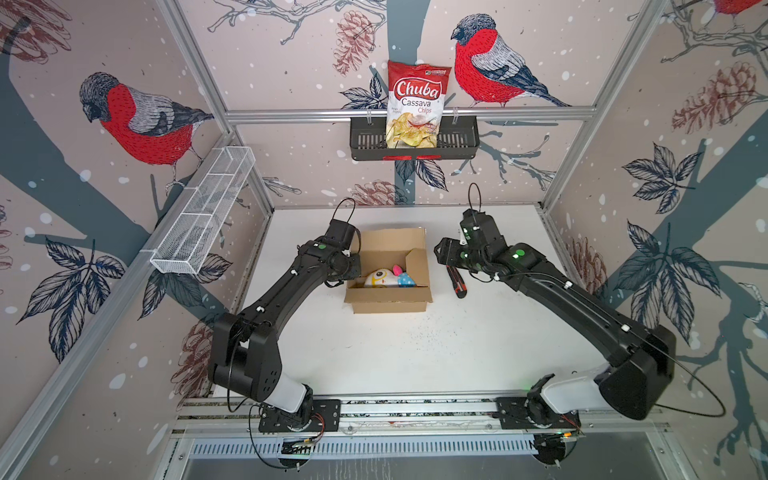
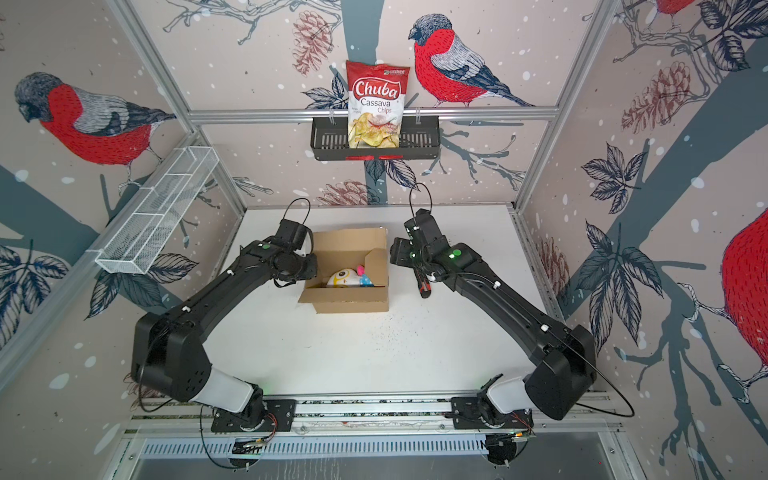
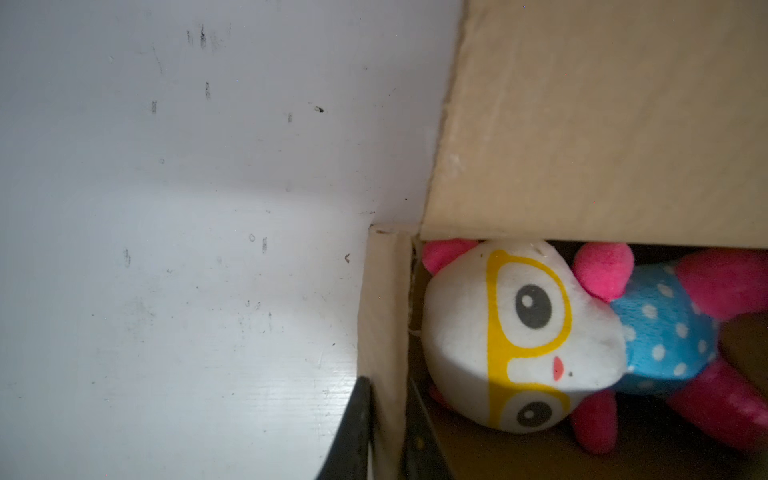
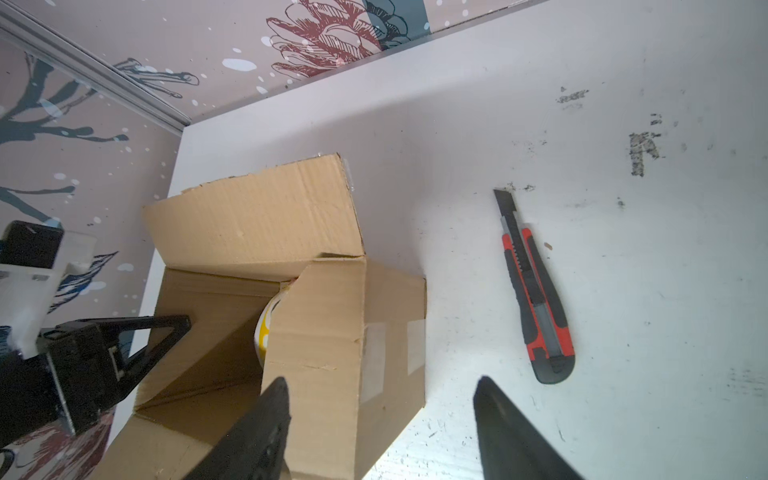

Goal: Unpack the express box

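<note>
The express box stands in the middle of the white table, its long flaps folded outward. A white plush toy with yellow glasses, pink ears and a blue dotted body lies inside. My left gripper is shut on the upright cardboard at the box's left end, one finger outside and one inside. My right gripper hangs open above the box's right end. One of its fingers is over the half-raised right flap and the other is over bare table.
A red and black utility knife lies on the table right of the box, blade out. A Chuba chips bag stands in the black wall basket at the back. A white wire basket hangs on the left wall.
</note>
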Controlling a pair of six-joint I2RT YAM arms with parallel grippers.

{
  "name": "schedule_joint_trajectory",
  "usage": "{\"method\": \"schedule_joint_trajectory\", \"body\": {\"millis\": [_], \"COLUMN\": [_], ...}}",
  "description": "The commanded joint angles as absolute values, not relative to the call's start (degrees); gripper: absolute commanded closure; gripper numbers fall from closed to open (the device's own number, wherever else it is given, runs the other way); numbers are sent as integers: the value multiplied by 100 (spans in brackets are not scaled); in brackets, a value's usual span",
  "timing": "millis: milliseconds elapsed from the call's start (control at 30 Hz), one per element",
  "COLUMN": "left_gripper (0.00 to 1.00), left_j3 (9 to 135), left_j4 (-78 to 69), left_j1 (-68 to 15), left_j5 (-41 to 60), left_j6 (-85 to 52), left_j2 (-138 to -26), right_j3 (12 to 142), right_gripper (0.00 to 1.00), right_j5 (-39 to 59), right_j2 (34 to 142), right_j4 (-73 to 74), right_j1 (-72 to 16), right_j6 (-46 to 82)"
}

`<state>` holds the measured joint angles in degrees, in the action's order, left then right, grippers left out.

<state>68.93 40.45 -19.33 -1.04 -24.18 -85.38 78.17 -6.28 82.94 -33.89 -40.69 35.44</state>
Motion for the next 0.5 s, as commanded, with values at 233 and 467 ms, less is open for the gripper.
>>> {"method": "schedule_joint_trajectory", "body": {"millis": [233,467], "left_gripper": [84,84], "left_j3": [6433,6243], "left_j4": [3653,3544], "left_j1": [-1939,-1942], "left_j5": [171,162], "left_j6": [-2803,-2888], "left_j2": [-8076,-7941], "right_j3": [9173,9970], "right_gripper": [25,24], "right_j5": [-1648,-2013], "right_j2": [9422,10230], "right_j4": [-4591,-5198], "right_j1": [-4716,-5052], "right_j6": [3322,3344]}}
